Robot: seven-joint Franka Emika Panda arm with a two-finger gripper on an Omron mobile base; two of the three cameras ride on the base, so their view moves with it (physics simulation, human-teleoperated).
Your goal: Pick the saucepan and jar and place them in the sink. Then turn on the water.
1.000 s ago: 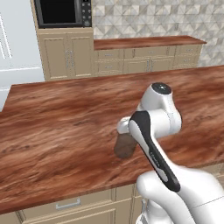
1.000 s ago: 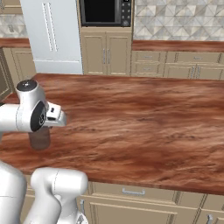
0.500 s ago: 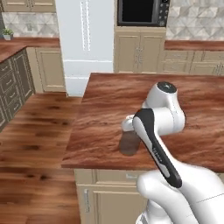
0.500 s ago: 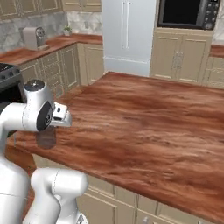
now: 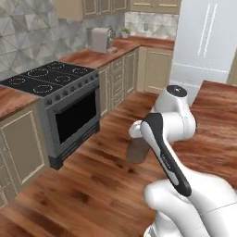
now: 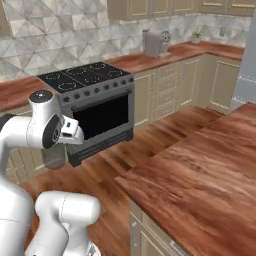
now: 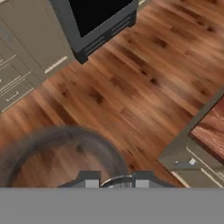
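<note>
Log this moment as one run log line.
phase: carrying | pincer: shut on jar | jar: held above wood floor | stove: ahead-left | sink: not reached

The tool (image 7: pixel 114 183) shows its wide gray body and two dark tips at the hand view's lower edge. The jar (image 7: pixel 57 157) is cut off there too, and the arm hides its upper part (image 5: pixel 137 150) in the left base view. The counter (image 6: pixel 200 180) runs off the right edge.
</note>
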